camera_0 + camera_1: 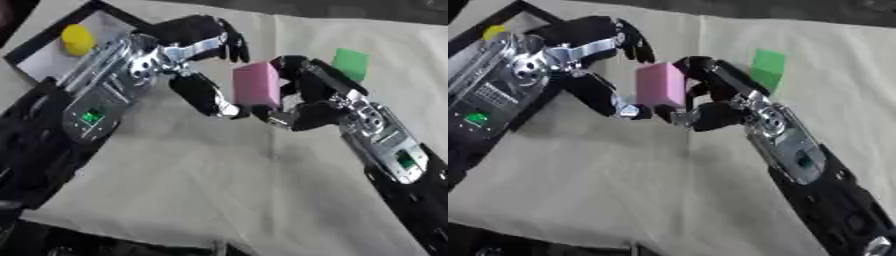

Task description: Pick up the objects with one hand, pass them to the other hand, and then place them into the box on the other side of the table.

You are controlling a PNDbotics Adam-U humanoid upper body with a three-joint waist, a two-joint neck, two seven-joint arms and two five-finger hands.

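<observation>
Scene: 2 robot arms meet above a table covered in pale cloth (219, 190), seen from the robot's head.

Object in hand: a pink rectangular block (256, 85) held upright in the air between the 2 hands, near the middle of the table.

Right hand (302, 95): fingers and thumb curled round the right side of the pink block, carrying it.

Left hand (197, 50): fingers spread above the block's upper left corner and thumb reaching toward its lower left edge. It brackets the block but does not appear closed on it; whether the thumb tip touches cannot be told.

Other object: a green cube (351, 63) resting on the cloth just behind the right hand, not yet handled.

Box: a shallow black-rimmed tray (31, 47) at the far left, partly hidden by the left arm, already holding 1 yellow rounded object (77, 39).

Step in hand (judgement): the handover from right hand to left, about halfway through this block's trip.

How to do it well (judgement): close the left fingers and thumb on opposite faces of the block, clear of the right hand's fingers. Let the right hand release only once the left hand has closed. Keep the block upright, then carry it left to the box.

Risk (judgement): early release would drop the block onto the cloth.
</observation>
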